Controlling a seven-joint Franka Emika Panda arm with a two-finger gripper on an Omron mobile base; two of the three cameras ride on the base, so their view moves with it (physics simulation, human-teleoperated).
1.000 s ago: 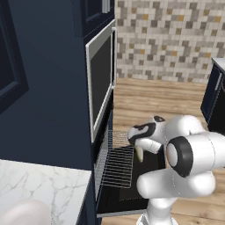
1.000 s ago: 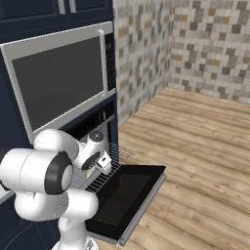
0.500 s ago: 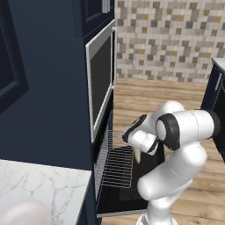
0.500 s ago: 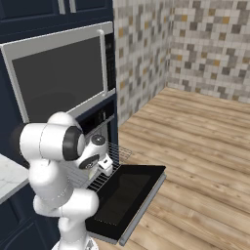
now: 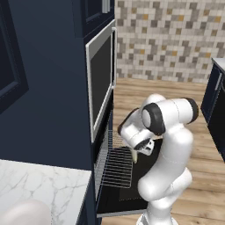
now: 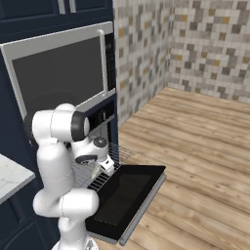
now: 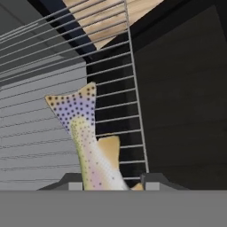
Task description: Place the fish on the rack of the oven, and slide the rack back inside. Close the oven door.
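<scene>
One oven point(image 5: 103, 145) is set in the dark cabinet wall below a steel-framed glass unit point(image 6: 58, 73). Its one oven door point(image 6: 124, 197) is dropped open and lies flat over the wooden floor point(image 6: 205, 146). One rack point(image 5: 116, 165) of thin silver bars is pulled out above the door. One gripper point(image 7: 113, 184) hangs over the rack's outer edge, its two fingers closed against the body of the one fish point(image 7: 86, 142). The fish is spotted, its tail fanned out away from the fingers, and it hangs above the bars of the rack point(image 7: 111, 88); whether it touches them cannot be told. In the left base view the fish point(image 5: 135, 154) shows as a pale sliver under the hand.
</scene>
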